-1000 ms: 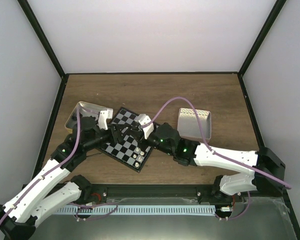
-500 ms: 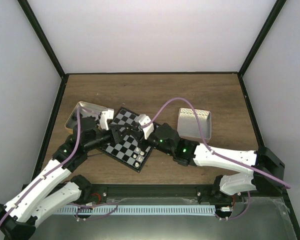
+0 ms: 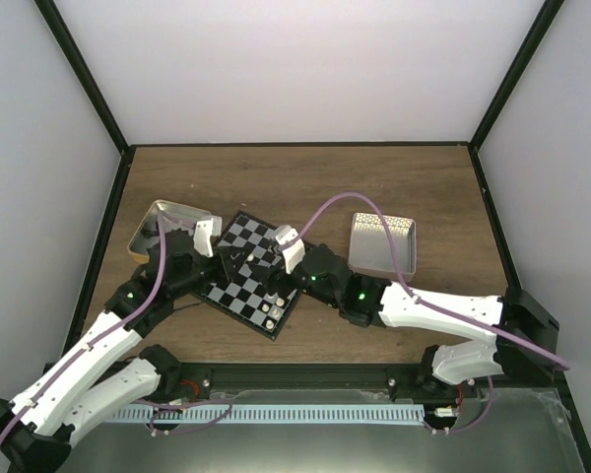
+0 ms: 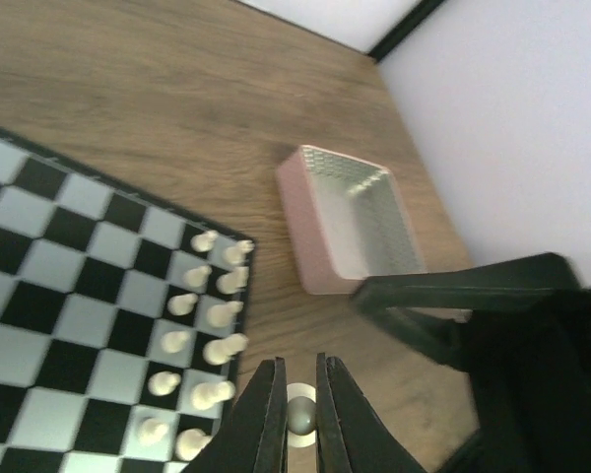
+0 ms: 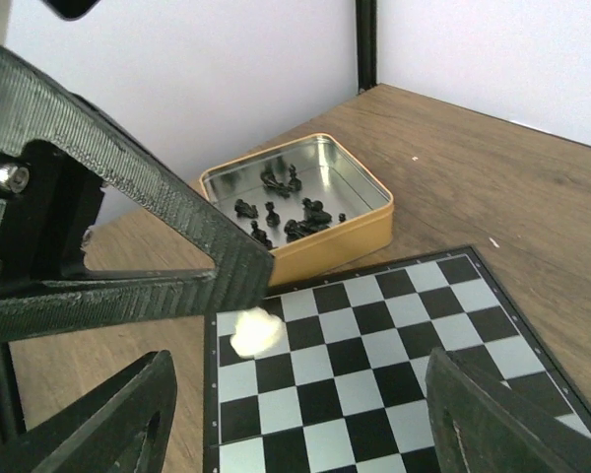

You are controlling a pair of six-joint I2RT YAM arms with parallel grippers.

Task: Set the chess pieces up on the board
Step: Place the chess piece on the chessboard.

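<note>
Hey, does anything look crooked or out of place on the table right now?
The board lies askew, turned well off square with the table edges. Nothing looks spilled: black pieces sit in the tin, white pieces stand along one board edge.

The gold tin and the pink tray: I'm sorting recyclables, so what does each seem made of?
The gold tin looks like metal: mirror-bright inside, satin gold wall. The pink tray is probably plastic: matte pink wall, finely textured pale inside; the look leaves that open.
</note>
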